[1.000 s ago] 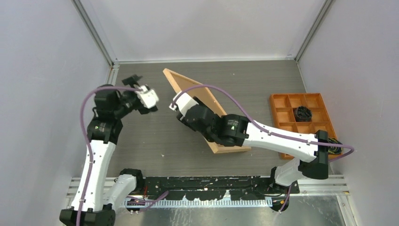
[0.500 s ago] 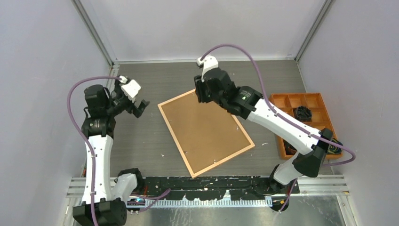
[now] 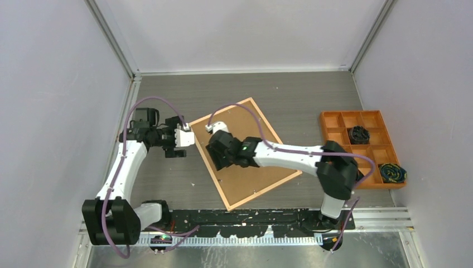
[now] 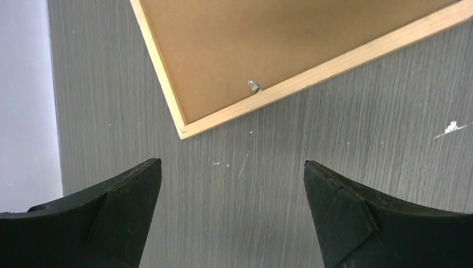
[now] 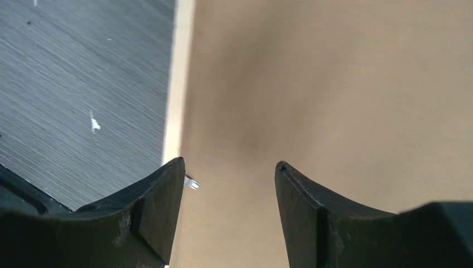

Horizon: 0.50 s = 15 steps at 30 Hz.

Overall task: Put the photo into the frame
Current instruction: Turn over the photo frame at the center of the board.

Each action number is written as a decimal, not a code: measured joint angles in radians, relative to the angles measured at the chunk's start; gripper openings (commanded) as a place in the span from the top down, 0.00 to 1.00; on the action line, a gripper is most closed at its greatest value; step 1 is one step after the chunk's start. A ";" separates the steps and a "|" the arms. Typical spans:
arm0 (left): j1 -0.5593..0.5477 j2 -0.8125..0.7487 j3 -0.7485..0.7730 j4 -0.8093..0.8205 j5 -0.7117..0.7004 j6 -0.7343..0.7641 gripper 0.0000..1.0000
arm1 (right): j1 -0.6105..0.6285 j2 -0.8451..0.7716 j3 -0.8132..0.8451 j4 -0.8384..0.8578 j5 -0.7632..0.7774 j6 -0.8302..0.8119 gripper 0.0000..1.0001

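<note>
The frame [image 3: 262,191] lies flat on the grey table, back side up, with a thin light-wood border. A plain brown board [image 3: 251,178] fills it, which looks like the photo's back; the printed side is hidden. My right gripper [image 3: 217,159] is open and low over the board near the frame's left edge. In the right wrist view its fingers [image 5: 230,162] straddle bare board [image 5: 334,84], with a metal clip [image 5: 191,182] by the left fingertip. My left gripper [image 3: 177,146] is open and empty over the table, just left of the frame's corner [image 4: 183,133].
An orange compartment tray [image 3: 350,112] stands at the right, with a black coiled item [image 3: 360,134] in one cell and a dark bundle [image 3: 392,172] at its near right corner. Another small metal clip [image 4: 254,85] sits on the board by the frame's edge. Walls enclose three sides.
The frame went from tilted on edge to flat. My right arm came down from the frame's far corner to its left part. My left gripper came down near the frame's corner.
</note>
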 measured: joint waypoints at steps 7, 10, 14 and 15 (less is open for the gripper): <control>0.042 -0.092 -0.165 0.083 -0.019 0.056 0.00 | 0.079 0.253 0.178 0.035 -0.004 0.006 0.37; 0.081 -0.098 -0.196 0.106 -0.021 0.055 0.00 | 0.089 0.319 0.227 0.035 -0.003 0.009 0.40; 0.133 -0.104 -0.209 0.158 -0.012 0.047 0.00 | 0.093 0.359 0.262 0.040 0.010 0.013 0.47; 0.140 -0.110 -0.217 0.176 -0.006 0.043 0.00 | 0.093 0.362 0.262 0.043 0.013 0.013 0.49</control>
